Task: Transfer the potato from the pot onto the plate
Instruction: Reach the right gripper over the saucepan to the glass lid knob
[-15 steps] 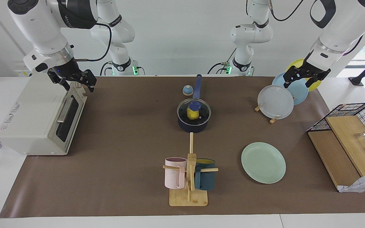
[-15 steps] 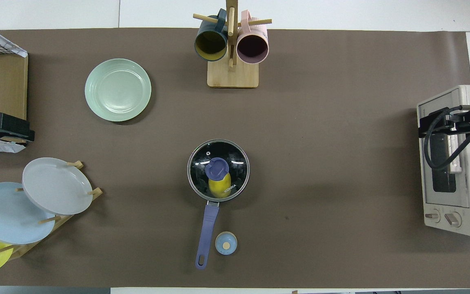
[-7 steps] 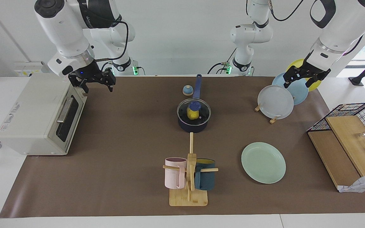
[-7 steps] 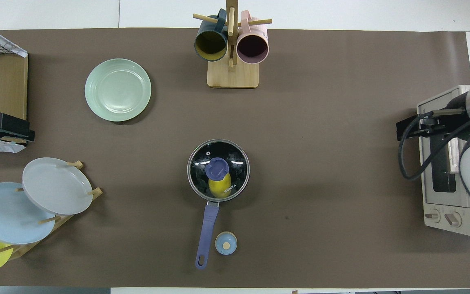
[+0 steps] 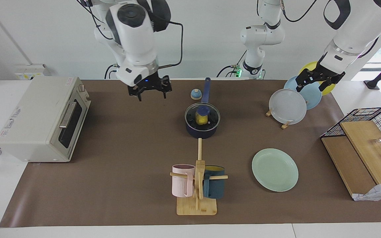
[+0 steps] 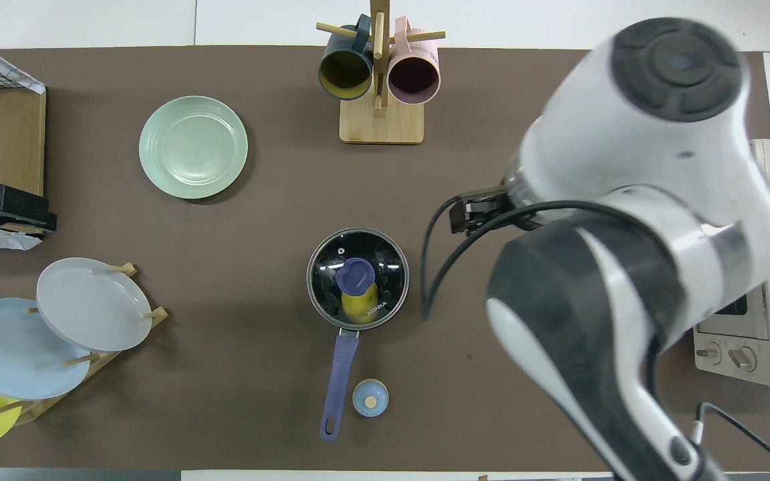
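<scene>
The dark navy pot (image 5: pixel 201 131) stands mid-table under a glass lid with a blue knob (image 5: pixel 203 109). Its blue handle (image 5: pixel 206 88) points toward the robots. The yellow potato (image 5: pixel 199 120) lies inside it, seen through the lid, and also shows in the overhead view (image 6: pixel 358 307). The mint-green plate (image 5: pixel 275 169) lies bare, farther from the robots and toward the left arm's end. My right gripper (image 5: pixel 151 95) is open and empty, in the air over the mat between the oven and the pot. My left gripper (image 5: pixel 311 86) is open and empty over the plate rack, waiting.
A toaster oven (image 5: pixel 41 119) stands at the right arm's end. A wooden mug rack (image 5: pixel 197 198) with a pink and a teal mug stands farther from the robots than the pot. A small blue bell (image 5: pixel 195 94) sits beside the pot handle. A plate rack (image 5: pixel 288 106) and a wire shelf (image 5: pixel 362 138) stand at the left arm's end.
My right arm has swung from over the toaster oven across the mat toward the pot. The left arm, pot, lid and plate have not moved.
</scene>
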You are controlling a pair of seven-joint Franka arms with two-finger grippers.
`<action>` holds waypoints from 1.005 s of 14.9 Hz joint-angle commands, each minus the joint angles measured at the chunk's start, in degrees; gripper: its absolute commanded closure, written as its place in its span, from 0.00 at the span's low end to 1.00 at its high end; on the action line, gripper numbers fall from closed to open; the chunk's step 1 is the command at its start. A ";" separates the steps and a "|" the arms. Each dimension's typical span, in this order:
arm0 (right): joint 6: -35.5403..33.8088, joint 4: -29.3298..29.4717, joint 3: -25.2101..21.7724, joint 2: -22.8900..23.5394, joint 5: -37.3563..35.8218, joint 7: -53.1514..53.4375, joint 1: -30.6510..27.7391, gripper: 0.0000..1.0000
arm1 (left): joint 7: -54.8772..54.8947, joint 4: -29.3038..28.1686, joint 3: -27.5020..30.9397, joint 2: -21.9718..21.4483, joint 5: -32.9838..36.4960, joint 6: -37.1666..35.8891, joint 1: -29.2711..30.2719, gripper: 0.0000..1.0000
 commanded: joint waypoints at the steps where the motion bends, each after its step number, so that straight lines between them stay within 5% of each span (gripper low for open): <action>1: 3.07 2.94 2.81 6.05 -3.54 9.73 4.79 0.00 | -0.61 -1.59 0.08 -1.51 0.82 0.00 0.00 0.00; 9: 20.38 -8.38 2.81 6.69 -5.82 14.77 9.91 0.00 | -0.61 -1.59 0.08 -1.51 0.82 0.00 0.00 0.00; 15: 25.40 -14.02 2.81 6.42 -8.11 14.86 11.93 0.03 | -0.61 -1.59 0.08 -1.51 0.82 0.00 0.00 0.00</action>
